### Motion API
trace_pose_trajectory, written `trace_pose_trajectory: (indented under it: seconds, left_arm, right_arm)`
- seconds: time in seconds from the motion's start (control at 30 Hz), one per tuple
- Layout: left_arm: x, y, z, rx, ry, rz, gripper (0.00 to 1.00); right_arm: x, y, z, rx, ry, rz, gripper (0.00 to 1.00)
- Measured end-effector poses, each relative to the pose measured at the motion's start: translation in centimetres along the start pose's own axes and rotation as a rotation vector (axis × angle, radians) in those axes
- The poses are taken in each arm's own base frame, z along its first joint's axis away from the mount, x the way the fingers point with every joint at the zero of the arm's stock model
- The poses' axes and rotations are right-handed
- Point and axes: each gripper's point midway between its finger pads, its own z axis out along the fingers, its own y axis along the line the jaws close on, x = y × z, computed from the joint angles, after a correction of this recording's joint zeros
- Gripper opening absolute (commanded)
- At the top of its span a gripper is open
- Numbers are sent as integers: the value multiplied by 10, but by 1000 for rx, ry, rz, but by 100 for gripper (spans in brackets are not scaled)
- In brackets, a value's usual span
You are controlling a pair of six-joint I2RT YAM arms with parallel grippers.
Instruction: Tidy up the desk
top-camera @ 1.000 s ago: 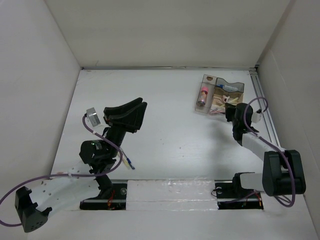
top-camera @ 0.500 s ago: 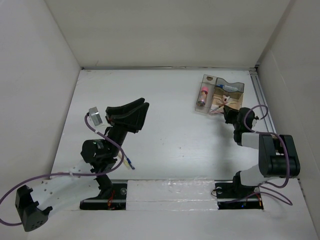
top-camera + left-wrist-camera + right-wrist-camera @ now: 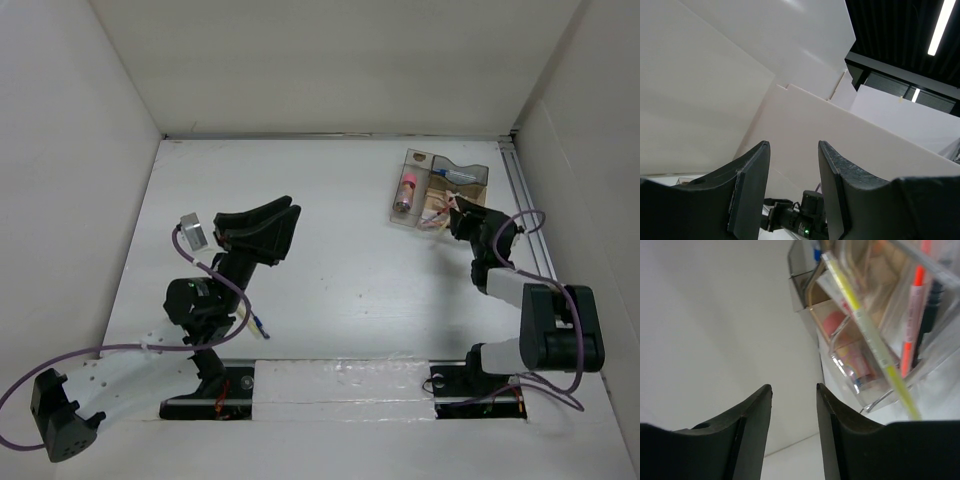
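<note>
Our white matte tabletop (image 3: 340, 260) lies flat between white panels, a metal rail (image 3: 527, 215) running near-to-far along its right edge. Our left gripper (image 3: 794, 155) gapes, empty. The right gripper (image 3: 794, 390), parted and empty, faces the clear plastic tray (image 3: 802, 282).

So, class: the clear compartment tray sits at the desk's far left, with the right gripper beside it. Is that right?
No: the tray sits at the desk's far right, with the right gripper beside it, as the top external view shows.
</note>
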Motion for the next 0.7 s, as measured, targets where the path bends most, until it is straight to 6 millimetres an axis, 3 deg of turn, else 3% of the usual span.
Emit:
trace_pose_trajectory:
  seconds: [0.07, 0.23, 0.4, 0.47, 0.53, 0.7]
  left_arm:
    - [1, 0, 0, -1, 3, -1, 40]
    - [3, 1, 0, -2, 6, -4, 40]
    - [5, 0, 1, 3, 11, -8, 40]
    - [8, 1, 1, 1, 18, -7, 40]
    - [9, 2, 2, 2, 23, -6, 40]
    - [11, 2, 2, 3, 27, -6, 40]
  right_arm:
    - [2, 13, -7, -36, 6, -14, 44]
    - [17, 44, -27, -134, 30, -109, 24]
    - [75, 55, -42, -177, 144, -310, 0]
    - [98, 59, -47, -195, 190, -395, 0]
    - [109, 62, -49, -213, 210, -471, 0]
    - [98, 56, -42, -158, 178, -679, 0]
